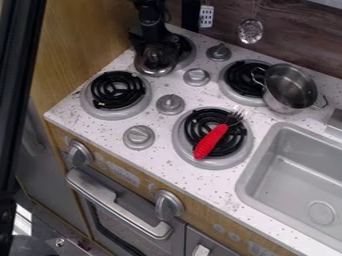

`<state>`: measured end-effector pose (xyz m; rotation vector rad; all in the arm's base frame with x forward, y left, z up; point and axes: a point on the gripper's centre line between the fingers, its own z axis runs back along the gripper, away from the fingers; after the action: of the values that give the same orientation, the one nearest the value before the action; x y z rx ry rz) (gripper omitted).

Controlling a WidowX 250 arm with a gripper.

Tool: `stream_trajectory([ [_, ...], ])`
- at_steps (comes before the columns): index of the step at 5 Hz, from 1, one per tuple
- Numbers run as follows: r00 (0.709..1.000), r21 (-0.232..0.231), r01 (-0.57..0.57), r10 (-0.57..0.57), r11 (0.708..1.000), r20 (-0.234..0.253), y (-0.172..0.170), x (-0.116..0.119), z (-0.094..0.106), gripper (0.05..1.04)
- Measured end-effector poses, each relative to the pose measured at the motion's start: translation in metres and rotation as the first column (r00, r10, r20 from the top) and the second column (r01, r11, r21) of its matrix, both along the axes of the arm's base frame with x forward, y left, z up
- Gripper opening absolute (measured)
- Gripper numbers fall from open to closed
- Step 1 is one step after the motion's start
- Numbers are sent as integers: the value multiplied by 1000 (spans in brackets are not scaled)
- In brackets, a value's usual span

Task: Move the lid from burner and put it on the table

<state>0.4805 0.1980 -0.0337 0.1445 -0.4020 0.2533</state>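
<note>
The 1 fixed camera looks from above and in front of the toy kitchen, down at a slant across the surface (217,187) and obliquely toward the back wall (294,37), with the side panel (80,50) at left. It sits near enough to take in the 4 burners (117,90), part of the sink (254,175) and the oven front (123,232) below. A dark upright band (15,90) at the left edge seems nearer the lens, though its depth is hard to judge.
</note>
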Motion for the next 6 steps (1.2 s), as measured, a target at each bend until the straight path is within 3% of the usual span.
stream_trajectory([
  [2, 1000, -5, -4, 4, 1000, 5, 3, 9, -8, 948],
  [4, 1000, 6, -9, 9, 1000, -1, 2, 8, -8, 428],
  [5, 1000, -1, -3, 3, 1000, 15, -6, 4, -8, 270],
  [6, 999, 5, 30, -30, 1000, 35, -14, -5, 12, 269],
])
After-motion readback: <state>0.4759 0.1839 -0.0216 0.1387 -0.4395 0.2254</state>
